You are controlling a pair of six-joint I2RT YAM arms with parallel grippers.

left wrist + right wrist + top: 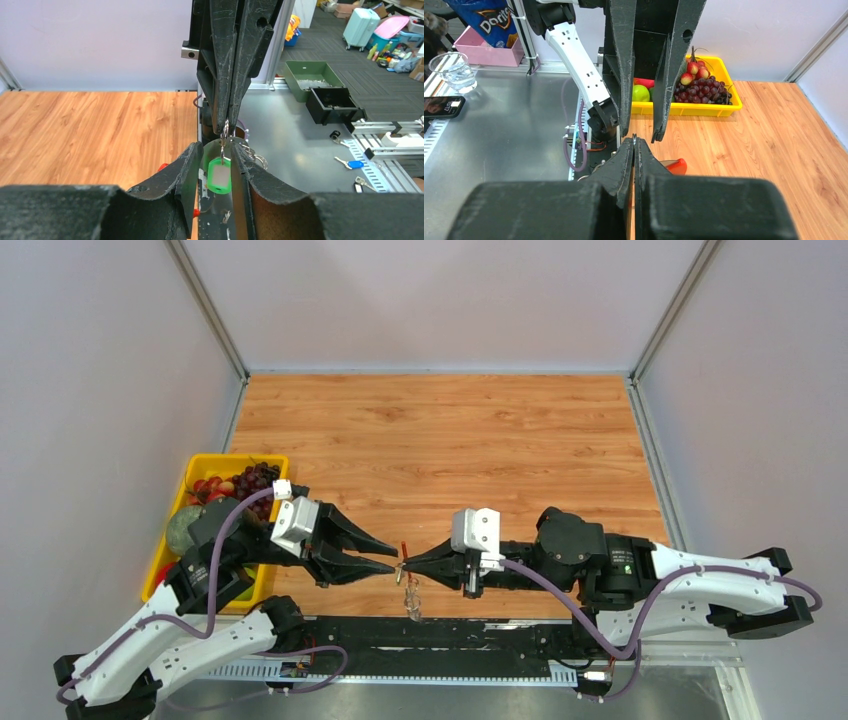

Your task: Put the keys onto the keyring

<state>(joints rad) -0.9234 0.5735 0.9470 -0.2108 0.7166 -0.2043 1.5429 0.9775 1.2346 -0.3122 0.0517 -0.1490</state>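
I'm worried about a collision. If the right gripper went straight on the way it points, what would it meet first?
Probably the left gripper: it faces the right gripper tip to tip, open, so the shut tips would enter its gap, where the green tag hangs. Depth is unclear.

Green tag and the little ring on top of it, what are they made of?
The green tag looks like plastic: it has a bright, even colour and a rounded, glossy rim, with a pale, paper-like label window in the middle. The little ring above it looks like metal, probably steel, since it is thin silvery wire with bright glints. It is too small to be sure.
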